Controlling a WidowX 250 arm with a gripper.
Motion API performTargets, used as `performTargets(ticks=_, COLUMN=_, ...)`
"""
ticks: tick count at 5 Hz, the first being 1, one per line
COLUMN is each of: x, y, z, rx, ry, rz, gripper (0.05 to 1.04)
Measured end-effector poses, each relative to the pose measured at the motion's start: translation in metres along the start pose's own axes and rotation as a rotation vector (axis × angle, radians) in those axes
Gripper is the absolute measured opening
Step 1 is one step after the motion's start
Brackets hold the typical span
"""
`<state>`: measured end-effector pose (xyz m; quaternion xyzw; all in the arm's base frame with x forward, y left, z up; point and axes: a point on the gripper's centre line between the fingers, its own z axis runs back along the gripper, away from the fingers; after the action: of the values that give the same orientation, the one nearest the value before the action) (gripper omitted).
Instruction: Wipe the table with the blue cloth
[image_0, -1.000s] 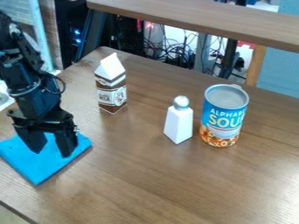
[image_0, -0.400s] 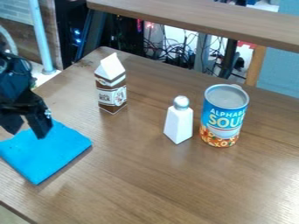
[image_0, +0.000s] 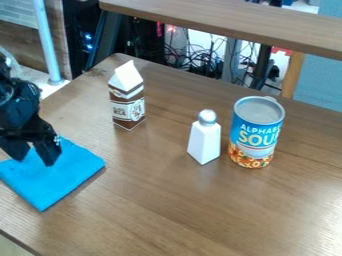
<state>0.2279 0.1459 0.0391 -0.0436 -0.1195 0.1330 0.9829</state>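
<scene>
My black two-finger tool (image_0: 35, 161) hangs over a flat blue square cloth (image_0: 63, 175), its fingers spread apart, the cloth on the brown wooden counter (image_0: 200, 205), a brown-and-white gable-top carton (image_0: 127, 102) upright nearby, a white silver-capped shaker (image_0: 204, 140) beside a blue-and-orange-labelled metal can (image_0: 256, 132).

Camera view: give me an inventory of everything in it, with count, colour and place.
Cloth: one, blue, table's left side, under the hand
Carton: one, brown and white, upright behind the cloth, toward the table's far edge
Shaker: one, white with silver top, upright left of the can
Can: one, mostly blue, orange lower band, upright on the right
Table: one, brown, under these things
Second tabletop: one, brown, across the top
Pole: one, pale blue, upper left
Cables: several, dark, tangled behind the table
Arm: one, black, left edge
Hand: one, black, open over the cloth
</scene>
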Motion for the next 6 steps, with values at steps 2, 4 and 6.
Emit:
performTargets(ticks=2, x=-0.004, y=-0.004, z=-0.016, rx=0.009, ry=-0.01, rz=-0.005, gripper=1.0)
performTargets(ticks=4, x=-0.026, y=-0.058, z=-0.015, rx=-0.064, ry=0.013, rz=-0.108, gripper=1.0)
performTargets(ticks=6, x=-0.04, y=-0.127, z=-0.016, rx=-0.097, ry=0.022, rz=-0.212, gripper=1.0)
